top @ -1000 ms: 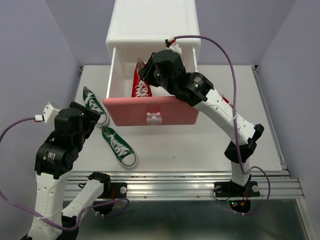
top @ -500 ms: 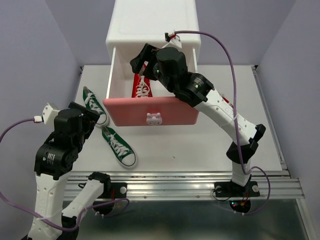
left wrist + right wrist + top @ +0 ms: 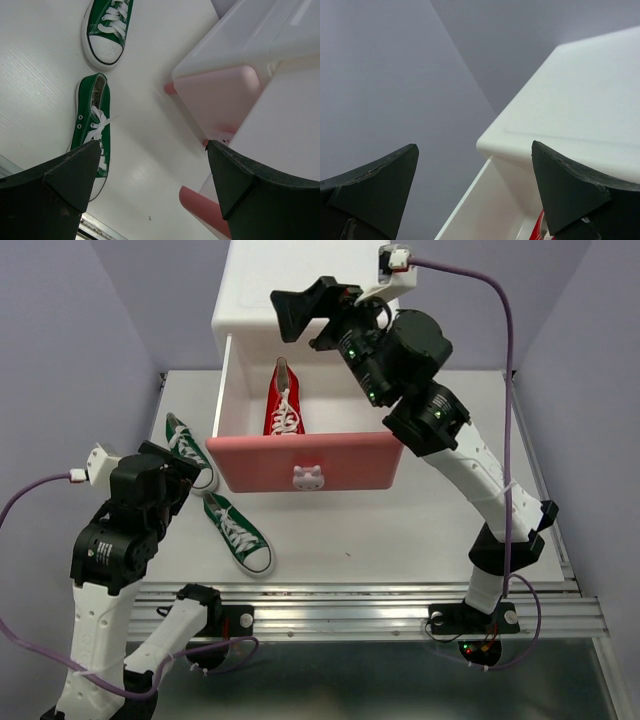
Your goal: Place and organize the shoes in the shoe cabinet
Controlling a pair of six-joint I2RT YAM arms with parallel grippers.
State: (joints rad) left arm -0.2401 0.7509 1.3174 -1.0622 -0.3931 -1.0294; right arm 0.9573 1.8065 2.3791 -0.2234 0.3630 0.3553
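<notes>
No legible text anywhere; green sneaker [image 3: 92, 127] insole print too blurred.

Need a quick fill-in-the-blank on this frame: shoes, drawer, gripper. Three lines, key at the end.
1. The shoe visible in the open drawer is ___ in colour.
2. The two green shoes lie on the ___, left of the drawer.
3. The right gripper hangs open near the cabinet top and holds ___.
Missing words: red; table; nothing.
</notes>
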